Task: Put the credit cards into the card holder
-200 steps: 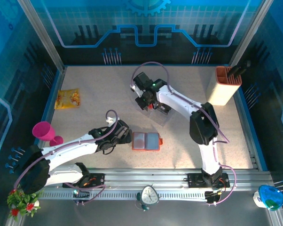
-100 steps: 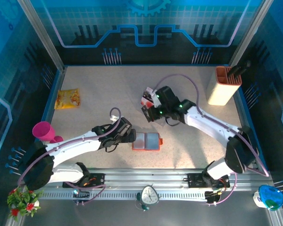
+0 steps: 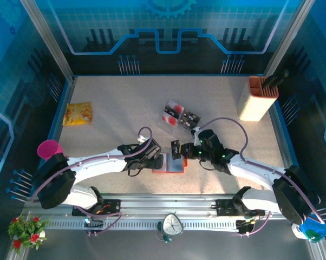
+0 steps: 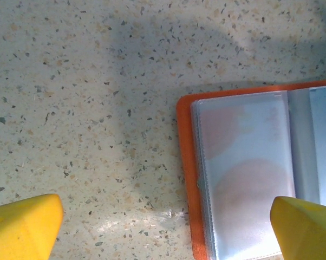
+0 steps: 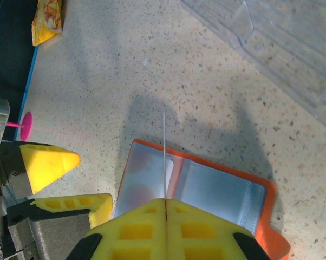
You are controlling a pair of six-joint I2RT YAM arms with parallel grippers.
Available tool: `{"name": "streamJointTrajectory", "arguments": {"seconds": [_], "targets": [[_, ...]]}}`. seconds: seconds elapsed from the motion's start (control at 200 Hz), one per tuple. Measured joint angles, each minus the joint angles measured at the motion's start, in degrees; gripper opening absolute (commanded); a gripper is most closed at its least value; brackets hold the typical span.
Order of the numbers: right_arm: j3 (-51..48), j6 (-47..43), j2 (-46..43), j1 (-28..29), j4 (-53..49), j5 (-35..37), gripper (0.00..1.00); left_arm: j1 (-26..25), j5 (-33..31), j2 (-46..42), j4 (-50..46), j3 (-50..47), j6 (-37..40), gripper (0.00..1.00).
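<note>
The card holder (image 3: 169, 162) lies open on the table, orange-red with grey-clear pockets (image 4: 244, 173) facing up. My right gripper (image 5: 165, 201) is shut on one of the credit cards (image 5: 164, 157), which shows edge-on as a thin line above the holder's left pocket (image 5: 147, 179). From above, that dark card (image 3: 175, 147) hangs in the right gripper (image 3: 184, 150) just over the holder. My left gripper (image 4: 165, 225) is open, with its yellow fingers (image 4: 25, 225) straddling the holder's left edge and nothing between them. More credit cards (image 3: 176, 112) lie farther back on the table.
A clear plastic tray (image 3: 166, 122) under the spare cards sits behind the holder and appears again at the upper right of the right wrist view (image 5: 282, 49). A cream-and-orange container (image 3: 256, 98) stands back right. A yellow packet (image 3: 78, 114) and a pink cup (image 3: 48, 149) are at the left.
The right arm swung from the tray down toward the holder, carrying a card. The left gripper slid right up to the holder's left edge, still open.
</note>
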Motion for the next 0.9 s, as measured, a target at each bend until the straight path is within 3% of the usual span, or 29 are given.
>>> {"name": "streamJointTrajectory", "arguments": {"seconds": [0.445,0.9], "targets": [[-5.9,8.7,5.2,3.8,17.6,0.7,0.00,-0.6,-1.7,2.2,-0.5,-1.4,-0.5,0.99],[-7.3,9.7,8.3,6.1,22.3,3.7,0.00,-0.6,-2.6,3.5,-1.2,-2.5,-1.9,0.99]]}}
